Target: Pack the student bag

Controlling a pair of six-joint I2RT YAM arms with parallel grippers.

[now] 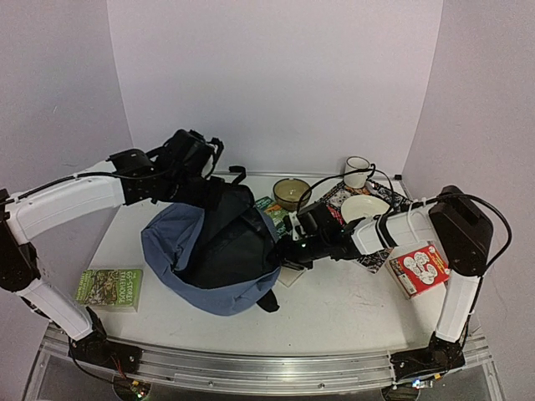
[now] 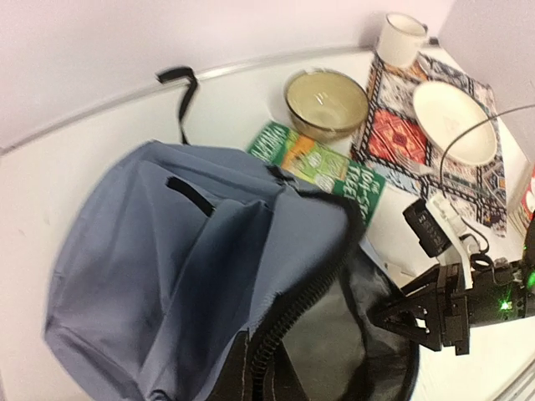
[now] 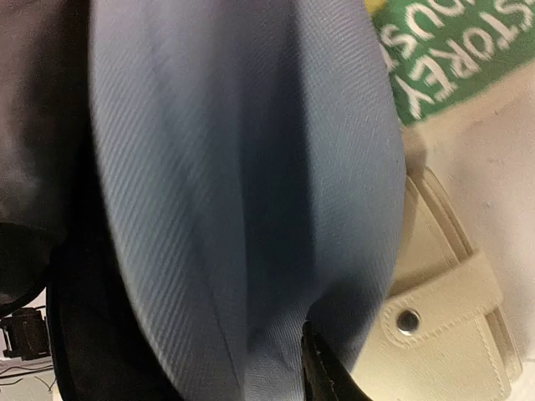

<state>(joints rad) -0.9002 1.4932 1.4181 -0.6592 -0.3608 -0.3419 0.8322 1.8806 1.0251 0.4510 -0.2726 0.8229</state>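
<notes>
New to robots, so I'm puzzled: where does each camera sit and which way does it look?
Top external: above, behind the bases, looking down at the table; left arm and right arm show.
Left wrist: on the left arm, looking down into the backpack; the right fingers show.
Right wrist: pressed against backpack fabric; one finger shows.
Shared: backpack, green book.

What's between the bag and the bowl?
A green book lies flat between the bag and the bowl; the left wrist view shows it clearest.

student bag (image 1: pixel 213 251) centre | book (image 1: pixel 109 288) left-front | bowl (image 1: pixel 292 193) behind-right | plate (image 1: pixel 364 208) on mat (image 2: pixel 391 134), right
</notes>
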